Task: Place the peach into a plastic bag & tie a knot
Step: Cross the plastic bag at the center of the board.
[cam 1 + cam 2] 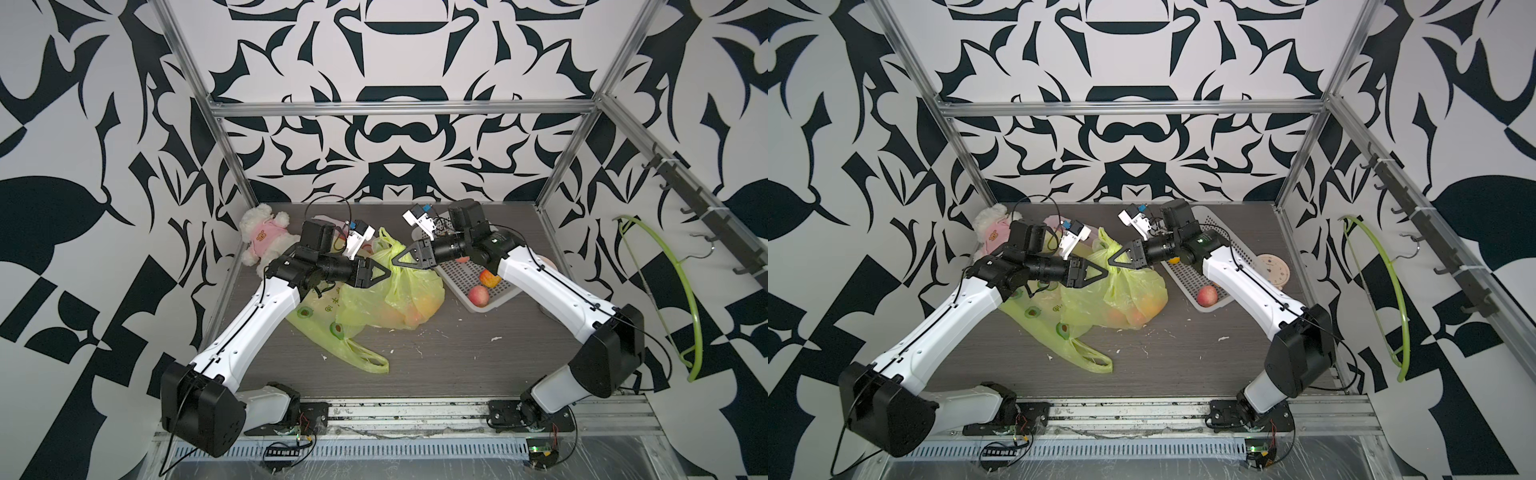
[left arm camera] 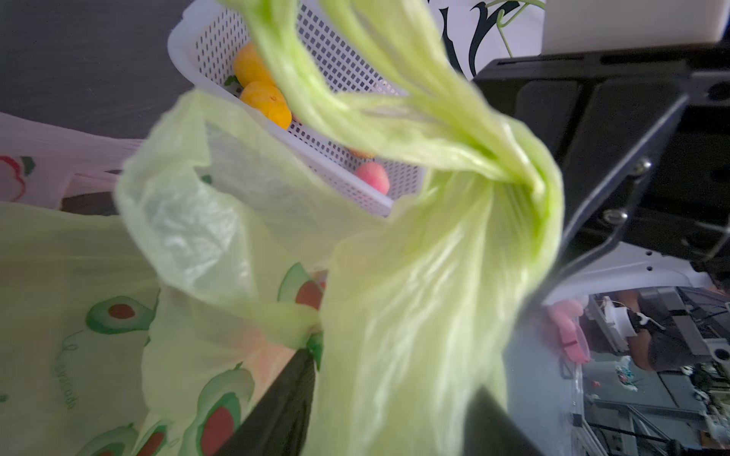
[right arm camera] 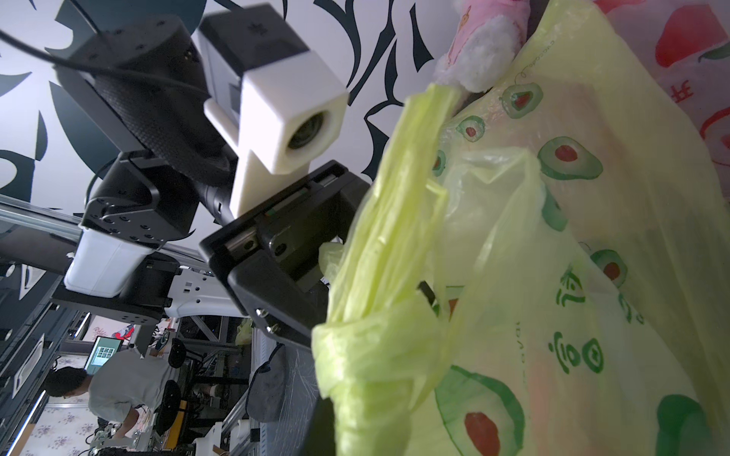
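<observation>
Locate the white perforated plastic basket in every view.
In a top view: white perforated plastic basket right of centre, beside the yellow-green plastic bag.
In a top view: basket, same place.
Left wrist: basket behind the bag's handles.
Right wrist: not in it.
Landmark: that bag, in all four.

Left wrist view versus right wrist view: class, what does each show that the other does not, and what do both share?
Only the left wrist view shows the white perforated basket holding orange fruits and a pink fruit. Only the right wrist view shows the left arm's camera and a plush toy. Both show the yellow-green bag, its handles bunched, and avocado print.
</observation>
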Robot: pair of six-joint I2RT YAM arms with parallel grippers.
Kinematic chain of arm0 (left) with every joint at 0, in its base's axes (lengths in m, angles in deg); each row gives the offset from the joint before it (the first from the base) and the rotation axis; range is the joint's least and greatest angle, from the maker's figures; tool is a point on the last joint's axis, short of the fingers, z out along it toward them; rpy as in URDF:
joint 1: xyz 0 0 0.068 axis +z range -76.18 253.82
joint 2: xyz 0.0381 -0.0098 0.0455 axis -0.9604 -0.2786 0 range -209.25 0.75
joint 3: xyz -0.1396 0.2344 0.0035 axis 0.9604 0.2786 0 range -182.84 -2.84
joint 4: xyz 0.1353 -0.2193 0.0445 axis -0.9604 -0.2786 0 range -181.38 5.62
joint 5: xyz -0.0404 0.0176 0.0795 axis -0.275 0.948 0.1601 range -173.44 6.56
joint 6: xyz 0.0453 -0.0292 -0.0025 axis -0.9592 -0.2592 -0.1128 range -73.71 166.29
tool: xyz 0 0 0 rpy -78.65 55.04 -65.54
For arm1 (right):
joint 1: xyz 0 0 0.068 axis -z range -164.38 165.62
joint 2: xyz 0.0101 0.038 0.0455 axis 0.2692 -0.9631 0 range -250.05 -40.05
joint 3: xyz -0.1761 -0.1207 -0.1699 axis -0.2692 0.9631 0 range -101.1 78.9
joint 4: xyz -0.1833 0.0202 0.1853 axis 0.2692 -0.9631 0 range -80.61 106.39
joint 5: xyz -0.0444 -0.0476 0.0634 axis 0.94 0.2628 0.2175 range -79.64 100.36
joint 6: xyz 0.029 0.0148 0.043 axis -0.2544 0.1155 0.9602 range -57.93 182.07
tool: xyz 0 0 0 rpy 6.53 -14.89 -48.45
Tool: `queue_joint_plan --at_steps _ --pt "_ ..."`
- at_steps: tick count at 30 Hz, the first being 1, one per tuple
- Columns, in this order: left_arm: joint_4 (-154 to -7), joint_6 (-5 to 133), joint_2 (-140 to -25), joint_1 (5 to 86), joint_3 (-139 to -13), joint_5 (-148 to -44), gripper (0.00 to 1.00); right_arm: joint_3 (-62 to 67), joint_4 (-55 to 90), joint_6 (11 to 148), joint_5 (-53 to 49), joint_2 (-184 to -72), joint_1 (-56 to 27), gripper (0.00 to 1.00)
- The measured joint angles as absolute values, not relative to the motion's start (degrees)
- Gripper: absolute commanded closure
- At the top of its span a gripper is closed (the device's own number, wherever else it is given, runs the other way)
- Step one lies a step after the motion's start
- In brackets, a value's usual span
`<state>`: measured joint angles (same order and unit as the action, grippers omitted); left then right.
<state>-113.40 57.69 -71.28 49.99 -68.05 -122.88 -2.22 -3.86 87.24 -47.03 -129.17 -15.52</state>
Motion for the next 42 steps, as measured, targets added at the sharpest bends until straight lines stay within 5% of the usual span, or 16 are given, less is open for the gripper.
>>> queue_joint_plan --at_steps 5,20,21,25,28,42 --pt "-113.48 57.19 -70.77 49.99 -68.05 -120.65 1.00 -2.22 -3.95 87.35 -47.75 -129.17 -15.52 1.00" --pt "-121.70 51.33 -71.50 49.90 -73.45 -119.49 1.00 -2.57 -12.89 79.81 -45.35 -129.15 -15.54 1.00" --pt "-122.38 51.09 -71.58 49.90 -73.82 -119.51 0.95 -2.57 -12.97 79.63 -45.21 -129.15 -15.54 1.00" --pt "-123.67 50.41 -73.46 49.90 -75.51 -119.65 0.45 -2.57 -13.00 80.07 -44.62 -129.15 -15.54 1.00" --pt "-124.08 50.44 -74.93 49.99 -75.66 -120.00 0.30 -2.31 -11.71 81.49 -43.97 -129.15 -15.91 1.00" --pt "-121.24 52.51 -76.72 48.92 -72.58 -121.79 0.17 1.74 -1.28 90.85 -38.90 -131.40 -17.16 1.00"
